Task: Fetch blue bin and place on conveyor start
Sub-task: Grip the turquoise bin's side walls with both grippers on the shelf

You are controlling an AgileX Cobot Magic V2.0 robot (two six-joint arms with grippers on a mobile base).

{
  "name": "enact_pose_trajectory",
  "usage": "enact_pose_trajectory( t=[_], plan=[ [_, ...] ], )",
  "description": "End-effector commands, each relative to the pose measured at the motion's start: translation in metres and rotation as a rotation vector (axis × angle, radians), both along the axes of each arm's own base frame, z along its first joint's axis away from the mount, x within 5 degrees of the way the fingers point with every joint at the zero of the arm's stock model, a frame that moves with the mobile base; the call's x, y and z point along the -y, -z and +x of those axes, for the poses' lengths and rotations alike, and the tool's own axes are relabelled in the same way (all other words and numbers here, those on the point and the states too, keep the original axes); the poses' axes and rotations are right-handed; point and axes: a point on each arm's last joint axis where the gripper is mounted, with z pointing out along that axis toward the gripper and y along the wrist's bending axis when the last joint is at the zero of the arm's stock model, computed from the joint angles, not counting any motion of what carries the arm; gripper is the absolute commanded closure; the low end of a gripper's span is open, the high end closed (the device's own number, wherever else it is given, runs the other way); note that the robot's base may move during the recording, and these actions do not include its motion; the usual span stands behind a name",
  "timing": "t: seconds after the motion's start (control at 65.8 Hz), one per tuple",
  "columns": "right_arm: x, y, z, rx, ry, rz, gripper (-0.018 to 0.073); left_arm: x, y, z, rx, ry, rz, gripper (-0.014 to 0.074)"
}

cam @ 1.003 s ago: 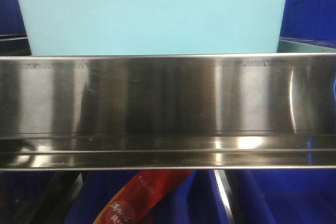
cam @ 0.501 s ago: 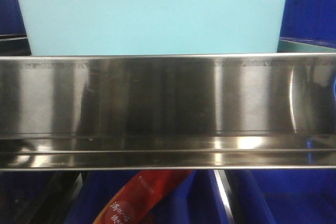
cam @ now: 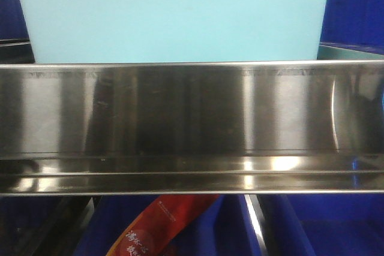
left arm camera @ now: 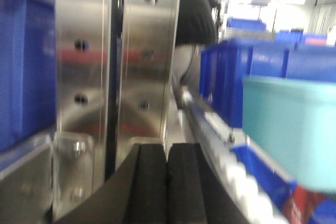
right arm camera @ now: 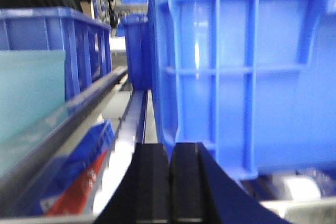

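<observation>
While I watch the front view, the blue bin (cam: 174, 19) fills the upper part of it. It stands upright just behind and above the stainless rail (cam: 192, 118), whose polished face runs across the whole width. Dark blue bins (cam: 354, 4) flank it on both sides, and more sit below the rail. A red packet (cam: 159, 226) with white print lies tilted in one of those lower bins.

On the left wrist camera, the left pincer (left arm camera: 167, 182) has its two black pads pressed flat together with nothing between them. Two steel uprights (left arm camera: 84, 77) with bolt holes stand straight ahead of it. The blue bin's pale corner shows off to the right of that picture, apart from the pads. The view is blurred, so I cannot make out finer detail.

On the right wrist camera, the right pincer (right arm camera: 169, 182) is likewise closed tight and empty. A large ribbed crate (right arm camera: 236, 77) in dark blue looms close on its right. The blue bin's smooth wall sits at the far left edge, beyond the rail. Neither pincer touches the blue bin.
</observation>
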Motion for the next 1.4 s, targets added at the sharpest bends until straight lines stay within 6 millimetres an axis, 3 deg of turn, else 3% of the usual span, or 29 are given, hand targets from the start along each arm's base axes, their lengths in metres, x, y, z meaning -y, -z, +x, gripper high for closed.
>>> enact_pose_trajectory(
  t=[0.0,0.182,0.258,0.319,0.365,0.441,0.517,0.577,0.76,0.942,1.155,1.383],
  plan=[
    [0.0,-0.006,-0.001,0.042,0.003,-0.011,0.0721,0.0,-0.007,-0.002,0.073,0.0,0.002,0.0707],
    [-0.005,-0.064,-0.019,0.036,-0.015,-0.014,0.0717,0.0,-0.049,-0.014,0.022,-0.016,0.012,0.0703],
    [-0.007,-0.092,-0.029,0.035,-0.023,-0.017,0.0645,-0.002,-0.07,-0.023,-0.04,-0.035,0.028,0.0644],
    [-0.008,-0.108,-0.031,0.021,-0.026,-0.015,0.0535,-0.003,-0.08,-0.025,-0.127,-0.052,0.037,0.0546],
    [-0.007,-0.122,-0.028,0.015,-0.026,-0.015,0.0399,-0.003,-0.091,-0.027,-0.147,-0.055,0.037,0.0457],
    [-0.006,-0.132,-0.021,0.001,-0.026,-0.012,0.0166,-0.003,-0.106,-0.024,-0.139,-0.041,0.032,0.0269],
    [-0.004,-0.137,-0.009,-0.029,-0.025,-0.007,-0.0021,-0.002,-0.116,-0.02,-0.112,-0.018,0.034,0.016],
    [-0.002,-0.141,0.0,-0.062,-0.025,-0.004,-0.0008,-0.001,-0.12,-0.012,-0.131,0.011,0.036,0.0118],
    [-0.005,-0.166,0.02,-0.104,-0.103,-0.076,0.0001,0.006,-0.138,0.01,-0.226,0.107,0.04,0.012],
    [-0.019,-0.186,0.049,-0.176,-0.267,-0.051,0.0001,0.028,-0.163,0.043,-0.291,0.29,0.074,0.012],
    [-0.045,-0.201,0.105,-0.396,-0.417,-0.065,0.0001,0.071,-0.187,0.095,-0.468,0.44,0.136,0.0122],
    [-0.065,-0.216,0.181,-0.612,-0.447,-0.039,0.0001,0.098,-0.206,0.164,-0.764,0.387,0.123,0.0123]
  ],
)
